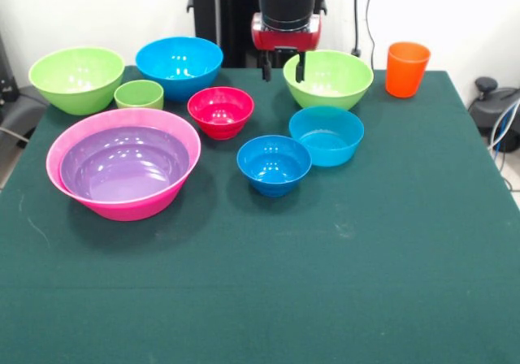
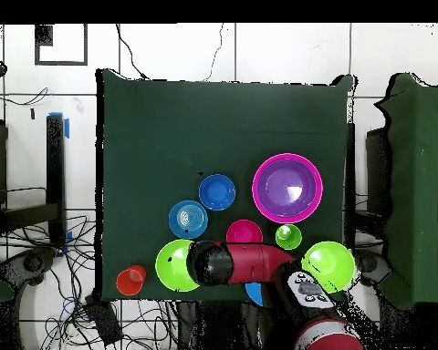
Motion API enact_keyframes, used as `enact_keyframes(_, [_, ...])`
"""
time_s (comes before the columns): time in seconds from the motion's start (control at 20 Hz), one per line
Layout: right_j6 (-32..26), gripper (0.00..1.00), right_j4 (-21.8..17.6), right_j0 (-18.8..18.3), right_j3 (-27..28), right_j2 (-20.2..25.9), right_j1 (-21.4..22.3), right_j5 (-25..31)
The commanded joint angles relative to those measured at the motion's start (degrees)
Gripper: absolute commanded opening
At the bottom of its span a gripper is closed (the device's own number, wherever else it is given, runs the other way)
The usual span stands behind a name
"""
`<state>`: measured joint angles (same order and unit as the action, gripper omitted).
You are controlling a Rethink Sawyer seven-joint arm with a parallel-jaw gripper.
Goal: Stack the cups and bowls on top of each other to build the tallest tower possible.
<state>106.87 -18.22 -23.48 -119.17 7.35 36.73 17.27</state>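
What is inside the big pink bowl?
The purple bowl sits nested inside the pink bowl, and it looks empty. The pink bowl's floor is covered by the purple one, so anything underneath cannot be seen.

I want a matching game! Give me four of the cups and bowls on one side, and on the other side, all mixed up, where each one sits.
Things:
1. purple bowl
2. orange cup
3. small green cup
4. small red bowl

Places:
A. alone near a table corner
B. nested inside the pink bowl
C. in the middle, between the small green cup and the teal bowl
D. between two big bowls, one green, one blue

Pairs: 1-B, 2-A, 3-D, 4-C
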Motion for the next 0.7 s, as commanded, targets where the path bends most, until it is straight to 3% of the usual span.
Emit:
enact_keyframes(0.05, [4.0,1.00,0.0,-1.2,-0.5,4.8,-3.7,-1.7])
enact_keyframes(0.7, [4.9,1.00,0.5,-1.6,-0.7,5.6,-3.9,-3.0])
